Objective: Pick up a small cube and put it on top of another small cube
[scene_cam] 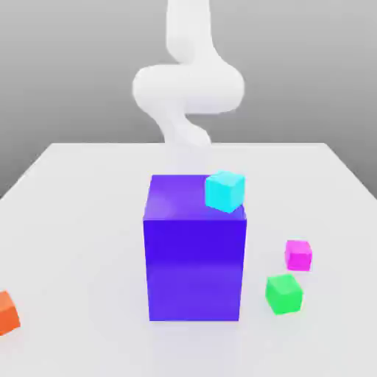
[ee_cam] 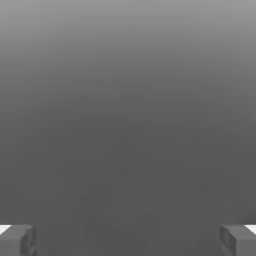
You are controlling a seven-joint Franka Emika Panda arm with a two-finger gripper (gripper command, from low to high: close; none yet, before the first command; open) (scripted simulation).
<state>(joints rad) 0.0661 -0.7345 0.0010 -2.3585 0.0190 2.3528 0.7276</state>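
The small magenta-pink cube rests on the white table toward the exterior view's right. A green cube of about the same size sits just in front of it, a small gap apart. My white arm rises behind the tall purple-blue block, well away from both cubes. In the hand view my gripper is open, its two grey fingertips standing far apart with nothing between them, facing plain grey background.
A tall purple-blue block stands mid-table with a cyan cube tilted on its top right corner. An orange cube lies at the exterior view's left edge. The white table spreads around them.
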